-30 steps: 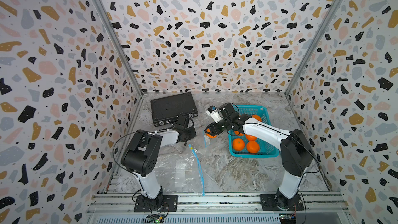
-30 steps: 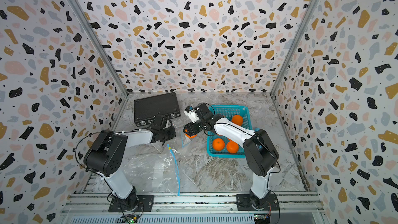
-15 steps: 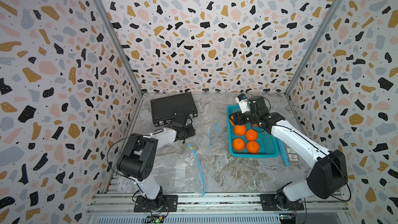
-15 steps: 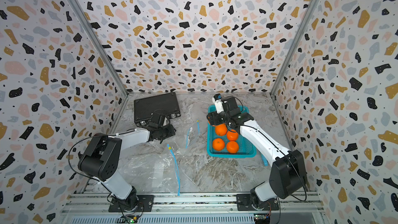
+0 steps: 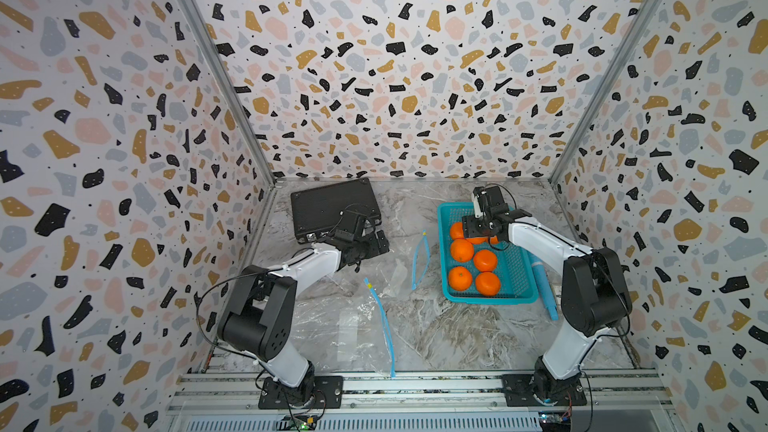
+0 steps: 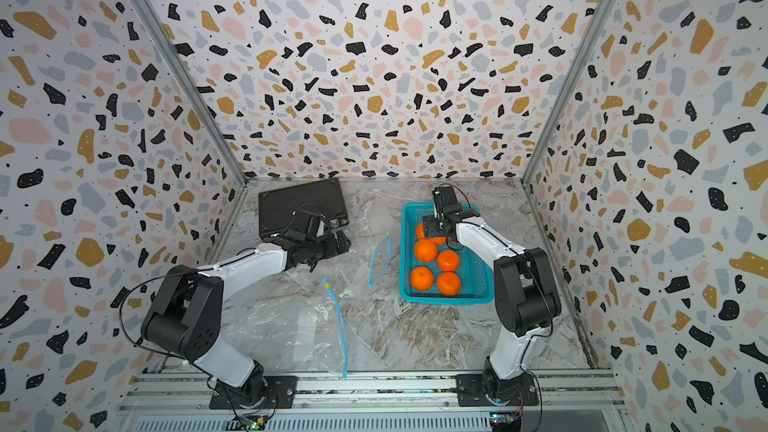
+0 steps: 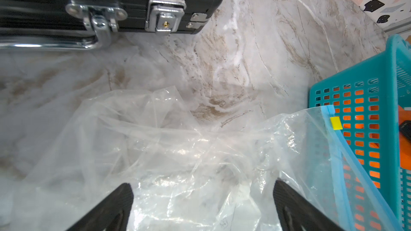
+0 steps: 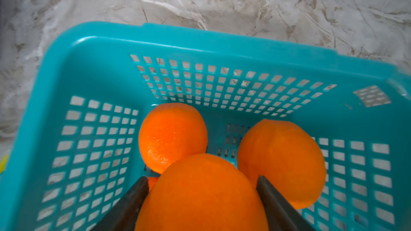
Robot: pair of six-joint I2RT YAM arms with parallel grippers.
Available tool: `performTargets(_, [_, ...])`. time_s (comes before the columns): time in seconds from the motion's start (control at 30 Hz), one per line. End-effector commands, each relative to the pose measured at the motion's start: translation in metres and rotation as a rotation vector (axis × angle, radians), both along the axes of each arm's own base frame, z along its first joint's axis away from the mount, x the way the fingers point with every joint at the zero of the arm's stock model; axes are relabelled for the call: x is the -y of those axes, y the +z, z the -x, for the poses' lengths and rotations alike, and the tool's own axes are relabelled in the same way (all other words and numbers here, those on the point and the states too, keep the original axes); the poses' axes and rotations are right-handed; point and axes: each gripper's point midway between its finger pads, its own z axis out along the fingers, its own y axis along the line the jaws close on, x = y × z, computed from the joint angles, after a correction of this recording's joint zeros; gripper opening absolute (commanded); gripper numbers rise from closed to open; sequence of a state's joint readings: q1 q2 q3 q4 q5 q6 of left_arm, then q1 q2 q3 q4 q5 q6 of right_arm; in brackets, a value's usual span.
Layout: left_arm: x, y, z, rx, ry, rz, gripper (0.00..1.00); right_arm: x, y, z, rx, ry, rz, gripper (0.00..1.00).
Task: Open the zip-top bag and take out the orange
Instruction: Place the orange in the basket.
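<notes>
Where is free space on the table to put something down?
Bare marble lies at the back, between the black case and the teal basket, and at the front, between the near bag's blue zip and the right arm's base. Crowded: clear bags cover the left side, oranges fill the basket's near half.

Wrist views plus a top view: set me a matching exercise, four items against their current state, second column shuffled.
1 left gripper
2 right gripper
3 black case
4 basket

A closed on an orange
B lid latched shut
C jaws wide apart over the clear bag
D teal, with loose oranges lying inside

Pairs: 1-C, 2-A, 3-B, 4-D
</notes>
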State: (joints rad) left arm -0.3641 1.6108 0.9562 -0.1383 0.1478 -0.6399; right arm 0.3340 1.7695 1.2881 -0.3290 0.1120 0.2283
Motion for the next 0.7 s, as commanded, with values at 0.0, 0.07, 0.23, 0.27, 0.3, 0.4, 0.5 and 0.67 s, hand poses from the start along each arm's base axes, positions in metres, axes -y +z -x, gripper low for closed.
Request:
performTargets(0.0, [0.001, 0.016, 0.002, 0.051, -0.012, 0.004, 0.99, 0.007, 0.024, -0.019, 0.075, -0.053, -0.003, 0.64])
performTargets(0.07, [0.001, 0.017, 0.004, 0.056, -0.013, 0.006, 0.99, 0.007, 0.016, -0.02, 0.054, -0.057, 0.004, 0.64])
performTargets(0.23, [0.002, 0.019, 0.007, 0.056, -0.021, 0.012, 1.0, 0.002, -0.013, -0.021, -0.005, -0.056, -0.009, 0.65])
performTargets(0.27, [0.002, 0.019, 0.008, 0.059, -0.022, 0.015, 1.0, 0.002, -0.017, -0.021, -0.014, -0.057, -0.008, 0.65])
performTargets(0.3, [0.003, 0.019, 0.008, 0.061, -0.024, 0.016, 0.99, 0.002, -0.021, -0.02, -0.023, -0.062, -0.012, 0.65])
performTargets(0.4, [0.004, 0.017, 0.009, 0.056, -0.028, 0.017, 0.99, 0.0, -0.026, -0.015, -0.022, -0.059, -0.031, 0.65])
performTargets(0.5, [0.005, 0.017, 0.009, 0.056, -0.029, 0.024, 0.99, -0.001, -0.033, -0.012, -0.028, -0.055, -0.038, 0.68])
performTargets(0.67, [0.006, 0.017, 0.01, 0.055, -0.028, 0.022, 0.99, -0.005, -0.048, -0.014, -0.07, -0.034, -0.039, 0.85])
